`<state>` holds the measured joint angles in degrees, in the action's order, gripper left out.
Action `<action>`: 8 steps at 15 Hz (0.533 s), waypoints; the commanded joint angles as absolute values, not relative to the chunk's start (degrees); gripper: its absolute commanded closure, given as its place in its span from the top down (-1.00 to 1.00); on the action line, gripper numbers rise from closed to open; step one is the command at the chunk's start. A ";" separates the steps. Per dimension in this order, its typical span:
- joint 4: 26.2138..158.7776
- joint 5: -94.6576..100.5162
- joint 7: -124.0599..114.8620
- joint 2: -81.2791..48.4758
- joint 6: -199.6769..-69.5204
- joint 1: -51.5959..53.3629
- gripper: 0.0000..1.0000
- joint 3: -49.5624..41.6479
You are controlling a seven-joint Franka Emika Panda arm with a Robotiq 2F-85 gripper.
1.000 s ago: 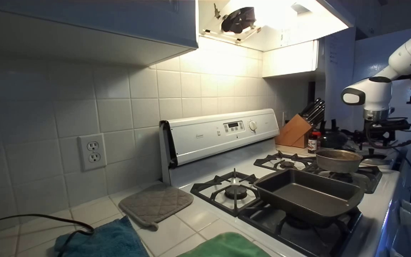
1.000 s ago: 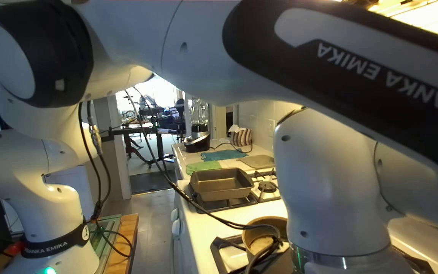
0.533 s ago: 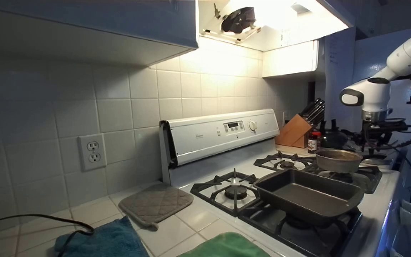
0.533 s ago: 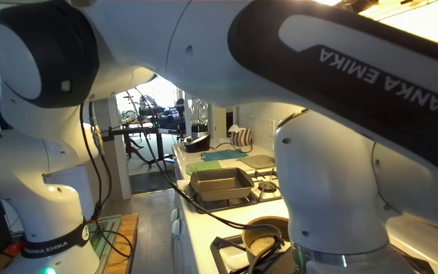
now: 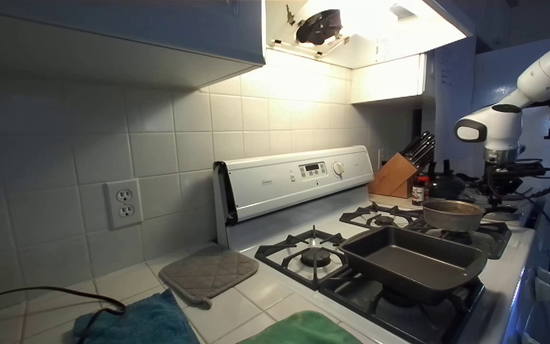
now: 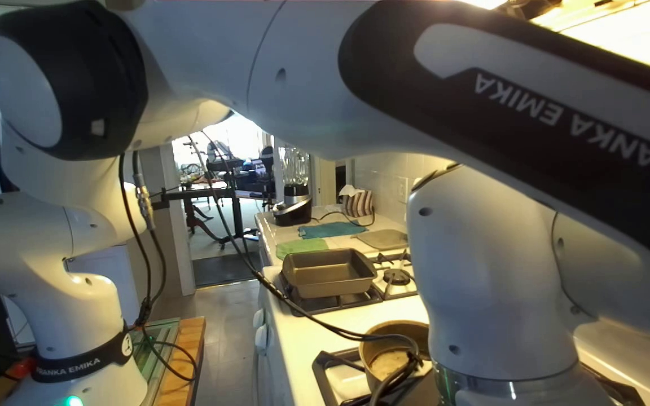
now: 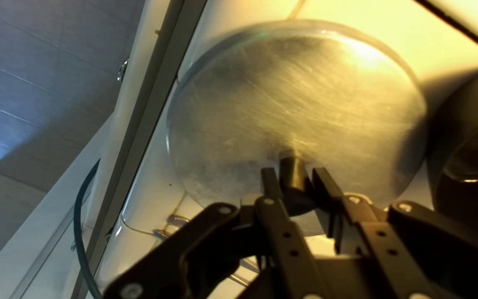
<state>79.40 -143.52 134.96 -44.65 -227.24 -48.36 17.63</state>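
Gripper: closed, gripping the dark knob of the round metal lid, with one finger against each side of the knob. Lid position: flat on the tiled countertop, close to its front edge; the floor shows beyond that edge. On the side of the lid away from the front edge, a dark vessel stands just beside it; the view is too dim to tell whether this is a pot or a pan.

Status, by judgement: the grip on the knob is complete, while raising the lid off the countertop is not yet done. No cover is fitted to the saucepan, which in both exterior views sits toward the front edge of the stove. The baking pan, likewise uncovered, occupies the opposite front corner, well apart from the gripper.
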 commanded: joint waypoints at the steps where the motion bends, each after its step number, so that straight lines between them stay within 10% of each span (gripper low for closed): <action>1: 79.41 -144.00 133.91 -44.77 -226.51 -47.76 -0.87 16.83; 8: 81.31 -144.41 134.09 -41.65 -227.51 -47.38 -0.87 17.15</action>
<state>79.39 -143.52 134.96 -44.18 -227.24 -48.07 17.60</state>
